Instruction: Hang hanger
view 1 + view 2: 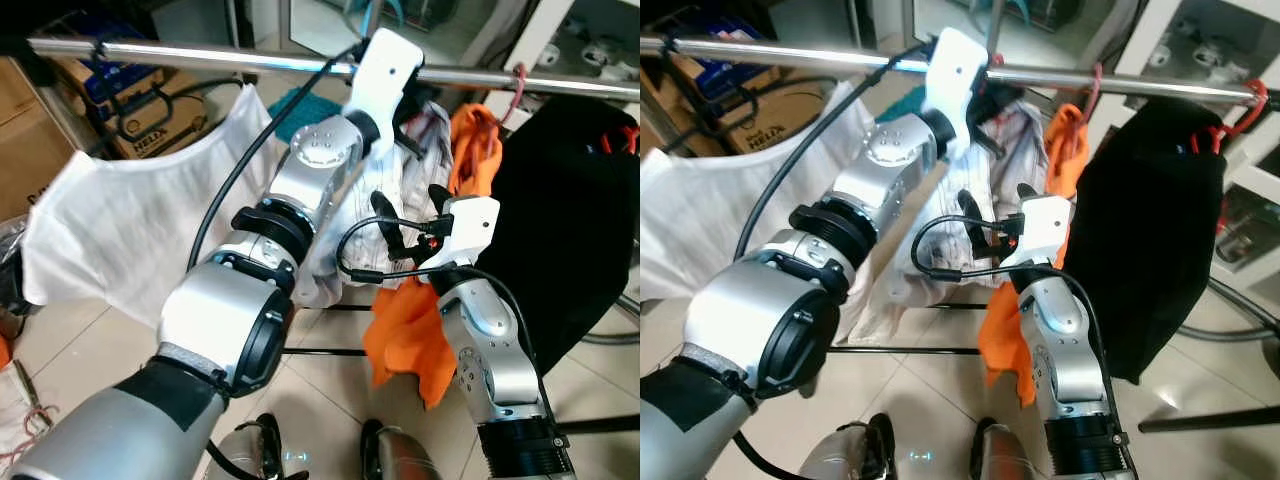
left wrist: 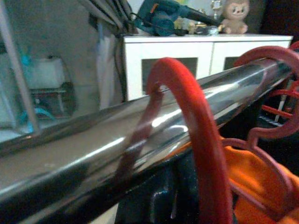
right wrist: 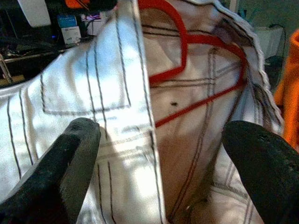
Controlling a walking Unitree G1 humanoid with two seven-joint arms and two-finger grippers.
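At the far rail (image 2: 93, 154), the hanger (image 2: 196, 126) hook lay across it beside the left gripper (image 1: 385, 60), grip unclear; the right gripper (image 3: 159, 154) stood open below.

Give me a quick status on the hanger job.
Left gripper up at the rail; red hanger hook over it. Right gripper open, facing the striped shirt. Orange garment and black garment crowd alongside.

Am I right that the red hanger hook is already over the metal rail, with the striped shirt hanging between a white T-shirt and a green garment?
Nearly: the garment is orange, as the left eye view shows. The red hanger hook is over the metal rail, and the striped shirt and white T-shirt are right.
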